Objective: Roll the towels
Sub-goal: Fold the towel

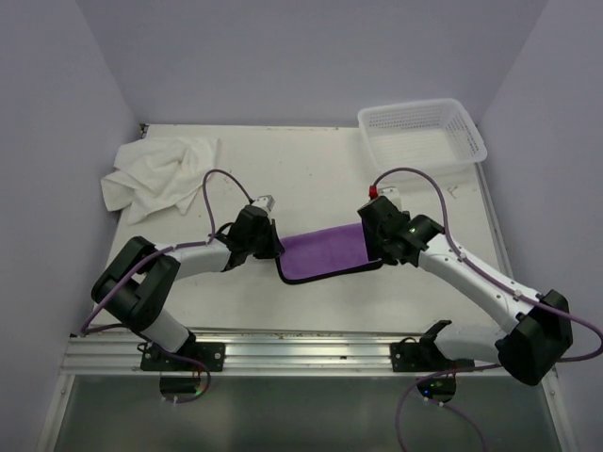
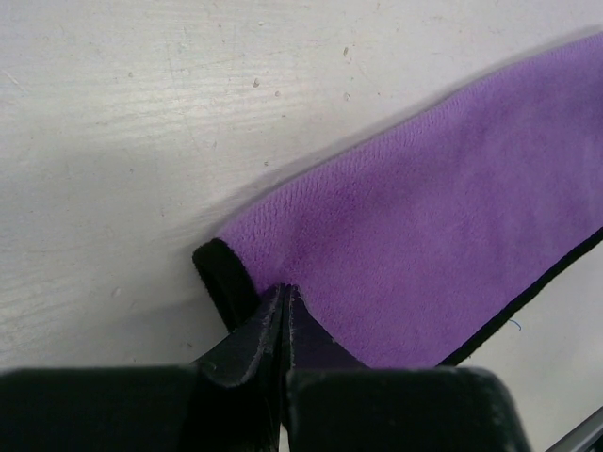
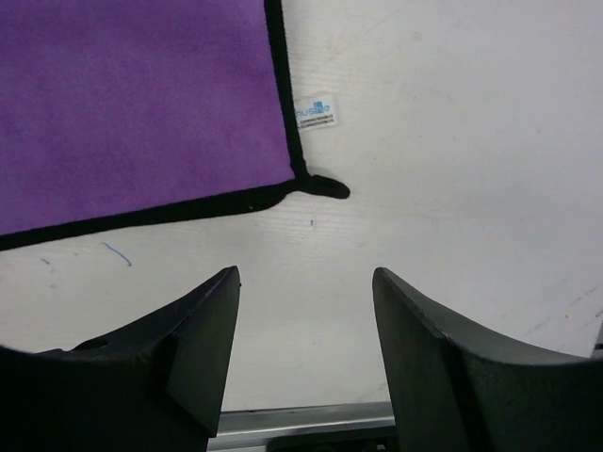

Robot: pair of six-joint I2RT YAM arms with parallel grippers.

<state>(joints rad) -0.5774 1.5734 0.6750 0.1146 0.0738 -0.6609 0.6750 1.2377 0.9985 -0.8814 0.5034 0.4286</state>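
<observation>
The left claw [image 2: 285,292] pinches the purple towel [image 2: 424,245] (at its corner); the right claw [image 3: 303,275] gapes above the table [image 3: 452,141].

The only print I can spot is a small white tag [image 3: 314,111] sticking out from the dark edging of the purple towel [image 3: 141,104], near its corner. It carries a blue word with finer lines beneath, all too small to read.
</observation>
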